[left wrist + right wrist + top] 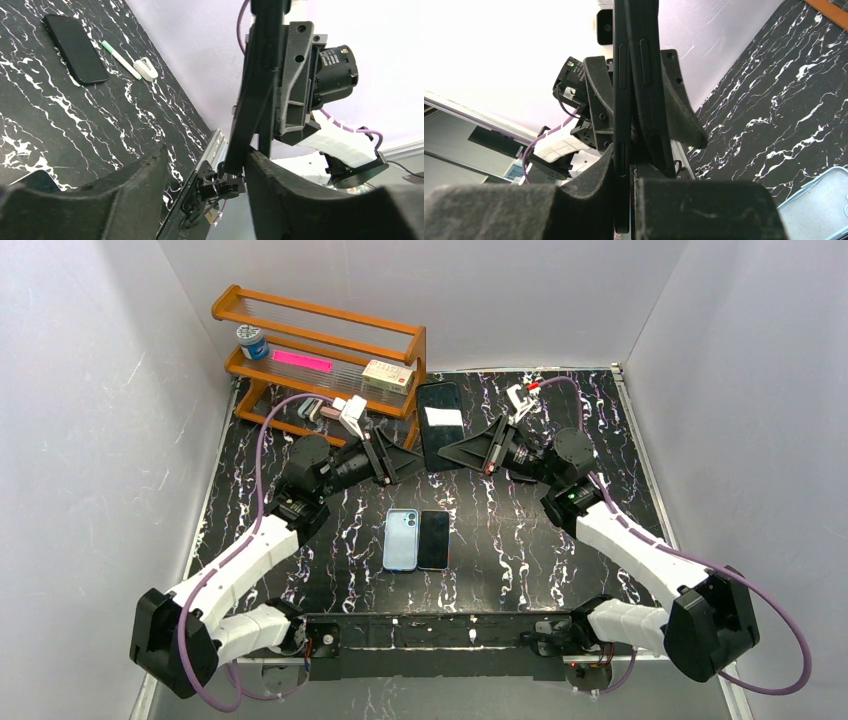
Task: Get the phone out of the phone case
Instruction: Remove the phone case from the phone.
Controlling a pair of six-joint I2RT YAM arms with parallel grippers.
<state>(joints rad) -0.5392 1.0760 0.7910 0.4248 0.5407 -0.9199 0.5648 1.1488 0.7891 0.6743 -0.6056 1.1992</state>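
Black slab phone in black case, white reflection, upper centre of frame, raised off the black marbled counter. My right claw is clenched on it. My left claw is released, one finger touching. Orange wooden rack, upper left, holds a small jar, a pink strip and a box.

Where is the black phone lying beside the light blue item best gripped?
Across its short ends, from above. The black phone lies flat, its left long edge against the light blue item, so no finger fits there. Whether the jaws span its length is unclear.
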